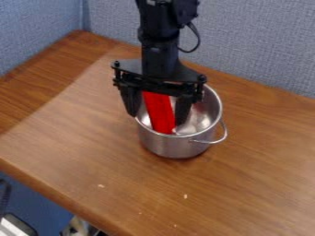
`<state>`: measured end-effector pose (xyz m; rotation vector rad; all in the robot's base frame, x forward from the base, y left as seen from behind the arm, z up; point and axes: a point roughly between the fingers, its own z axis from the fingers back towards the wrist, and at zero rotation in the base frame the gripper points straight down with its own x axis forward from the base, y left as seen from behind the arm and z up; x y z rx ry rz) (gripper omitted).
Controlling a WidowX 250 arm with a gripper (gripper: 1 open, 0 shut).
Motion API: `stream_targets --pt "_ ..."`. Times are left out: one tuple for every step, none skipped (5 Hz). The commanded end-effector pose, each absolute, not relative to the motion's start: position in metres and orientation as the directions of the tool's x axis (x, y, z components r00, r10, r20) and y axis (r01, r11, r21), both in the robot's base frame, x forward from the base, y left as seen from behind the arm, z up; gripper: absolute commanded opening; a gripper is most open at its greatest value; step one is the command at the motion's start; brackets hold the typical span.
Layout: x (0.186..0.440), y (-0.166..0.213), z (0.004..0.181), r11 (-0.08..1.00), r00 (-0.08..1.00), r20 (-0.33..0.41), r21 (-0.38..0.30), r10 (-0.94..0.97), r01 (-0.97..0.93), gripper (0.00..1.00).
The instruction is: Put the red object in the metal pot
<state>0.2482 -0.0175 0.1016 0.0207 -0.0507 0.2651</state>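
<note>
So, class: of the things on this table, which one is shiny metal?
The metal pot: round, silvery and reflective. The red object leaning inside it is matte red, and the table is brown wood.

A wooden surface (74, 111) with a warm brown grain fills most of the view, its rounded front edge running from the lower left toward the bottom right. A shiny metal pot (185, 138) stands directly on it, a little right of the middle and toward the back, upright, with a small loop handle at its rim pointing to the right. A few pale specks dot the wood near the front.
</note>
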Motion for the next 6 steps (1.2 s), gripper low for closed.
stream_targets --pt "0.258 -0.012 0.108 0.960 0.957 0.088 0.010 0.277 -0.279 1.00" --pt "0.261 -0.011 0.103 0.958 0.955 0.087 0.011 0.284 -0.286 1.00" --pt "0.264 -0.011 0.099 0.957 0.953 0.087 0.011 0.290 -0.292 1.00" --pt "0.266 -0.009 0.095 0.955 0.952 0.087 0.013 0.295 -0.297 0.00" --pt "0.267 -0.008 0.095 0.954 0.951 0.085 0.013 0.298 -0.300 0.00" --pt "0.270 -0.004 0.098 0.952 0.948 0.087 0.008 0.305 -0.307 1.00"
